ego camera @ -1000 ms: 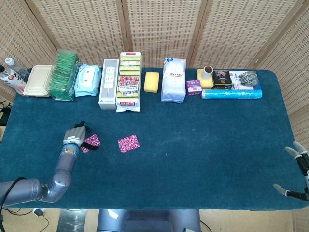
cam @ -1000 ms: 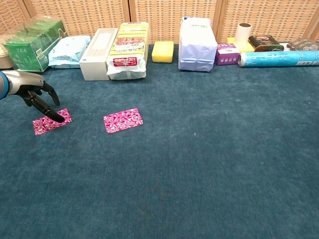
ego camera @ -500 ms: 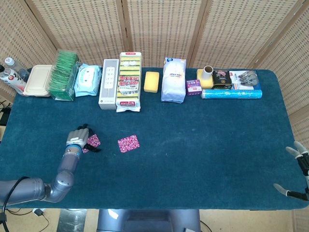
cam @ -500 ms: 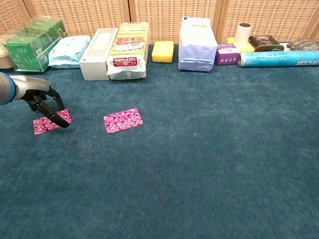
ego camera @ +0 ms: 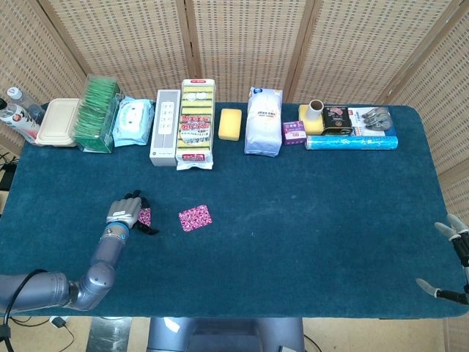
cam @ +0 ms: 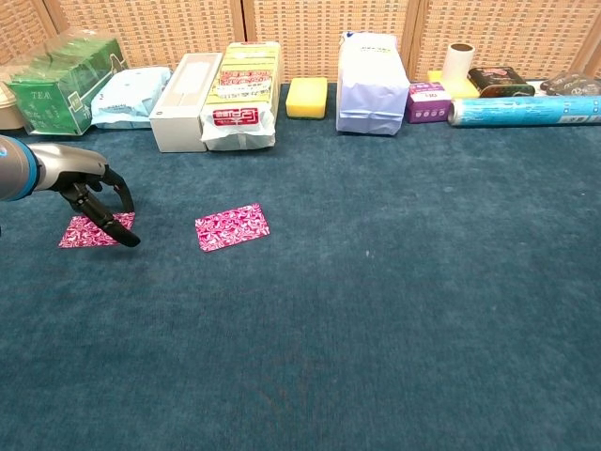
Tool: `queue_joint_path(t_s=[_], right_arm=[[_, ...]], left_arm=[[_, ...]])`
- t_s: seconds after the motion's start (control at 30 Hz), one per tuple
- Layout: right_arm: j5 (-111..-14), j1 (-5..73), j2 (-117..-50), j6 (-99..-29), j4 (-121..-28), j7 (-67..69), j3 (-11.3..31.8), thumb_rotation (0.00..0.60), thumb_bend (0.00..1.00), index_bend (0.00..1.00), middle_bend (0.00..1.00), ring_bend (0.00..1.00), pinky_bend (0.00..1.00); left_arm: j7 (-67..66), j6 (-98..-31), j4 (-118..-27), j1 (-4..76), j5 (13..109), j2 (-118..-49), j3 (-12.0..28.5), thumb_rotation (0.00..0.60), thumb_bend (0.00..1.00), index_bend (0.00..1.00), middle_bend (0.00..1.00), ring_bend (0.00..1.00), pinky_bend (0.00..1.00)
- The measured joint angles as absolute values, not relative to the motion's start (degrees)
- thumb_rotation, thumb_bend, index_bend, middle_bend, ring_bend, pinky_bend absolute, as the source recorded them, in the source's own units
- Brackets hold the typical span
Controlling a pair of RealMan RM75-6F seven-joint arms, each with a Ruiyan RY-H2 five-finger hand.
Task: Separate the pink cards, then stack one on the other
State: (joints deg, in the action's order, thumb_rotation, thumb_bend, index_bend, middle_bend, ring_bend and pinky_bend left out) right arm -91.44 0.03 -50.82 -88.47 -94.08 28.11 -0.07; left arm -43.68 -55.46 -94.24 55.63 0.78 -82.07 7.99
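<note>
Left hand (cam: 92, 193) sat on the near card (cam: 87, 230), seemingly pinching it; the other card (cam: 232, 226) lay to its right.

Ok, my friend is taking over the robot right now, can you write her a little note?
Left hand: fingers resting on the left pink card, which lies flat on the table; a real grip isn't visible.
Right hand: at the table's right edge, fingers apart, holding nothing.
Other pink card: lying flat, apart from the first.
Done: cards separated.
Left: lift one card and stack it on the other.
</note>
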Motion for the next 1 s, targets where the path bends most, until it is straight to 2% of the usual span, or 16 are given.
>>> queue_joint_path(t_s=[0.17, 0.3, 0.43, 0.6, 0.77, 1.0], right_arm=[[-91.3, 0.0, -50.8, -88.5, -94.0, 28.2, 0.0, 0.600, 0.00, 0.10, 0.00, 0.00, 0.00], [-91.3, 0.0, -50.8, -88.4, -94.1, 28.2, 0.0, 0.600, 0.00, 0.10, 0.00, 0.00, 0.00], [-91.5, 0.0, -50.7, -88.4, -94.2, 28.2, -0.1, 0.600, 0.00, 0.10, 0.00, 0.00, 0.00], [-91.5, 0.0, -50.7, -88.5, -94.1, 28.4, -0.1, 0.600, 0.00, 0.10, 0.00, 0.00, 0.00], [-91.7, 0.0, -50.8, -88.5, -94.1, 28.4, -0.1, 0.600, 0.00, 0.10, 0.00, 0.00, 0.00], [-91.6, 0.3, -51.0, -87.9, -94.4, 27.5, -0.2, 0.600, 0.00, 0.10, 0.00, 0.00, 0.00]], left_arm=[[-43.3, -54.8, -95.5, 55.8, 2.1, -81.9, 7.5, 0.436, 0.04, 0.24, 0.00, 0.00, 0.17], [-43.1, -55.1, -97.1, 55.9, 3.1, -81.6, 7.2, 0.460, 0.04, 0.24, 0.00, 0.00, 0.17], [-42.5, -55.8, -99.8, 55.7, 5.7, -80.4, 6.9, 0.542, 0.05, 0.24, 0.00, 0.00, 0.17], [-40.2, -58.2, -100.5, 54.1, 11.5, -79.6, 6.4, 0.573, 0.08, 0.24, 0.00, 0.00, 0.17], [-36.2, -60.2, -97.9, 51.1, 16.0, -79.0, 5.5, 0.588, 0.08, 0.24, 0.00, 0.00, 0.17], [-28.8, -58.4, -91.6, 46.5, 25.5, -79.3, 4.1, 0.600, 0.08, 0.24, 0.00, 0.00, 0.16]])
